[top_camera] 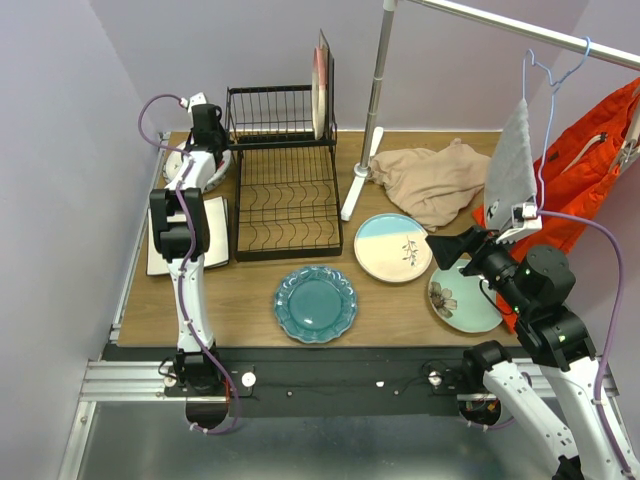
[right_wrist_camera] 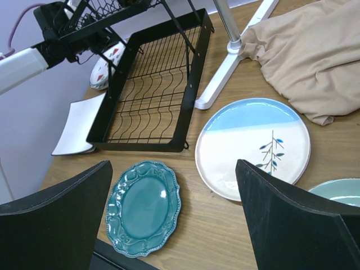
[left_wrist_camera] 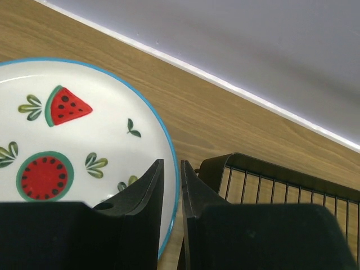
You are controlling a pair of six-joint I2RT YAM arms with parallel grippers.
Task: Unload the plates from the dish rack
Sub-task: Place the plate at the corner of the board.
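Plates, ceramic: stiff, slick glaze, chip-prone, prob. heavyish; watermelon plate [left_wrist_camera: 84, 146] flat on table [top_camera: 250, 300] L of dish rack [top_camera: 280, 143], left gripper [left_wrist_camera: 172, 185] jaws a slit astride its rim, grip unclear; upright plates [top_camera: 321, 85] in rack's upper R end, pinch at rim; right gripper [right_wrist_camera: 173, 169] wide open, empty.
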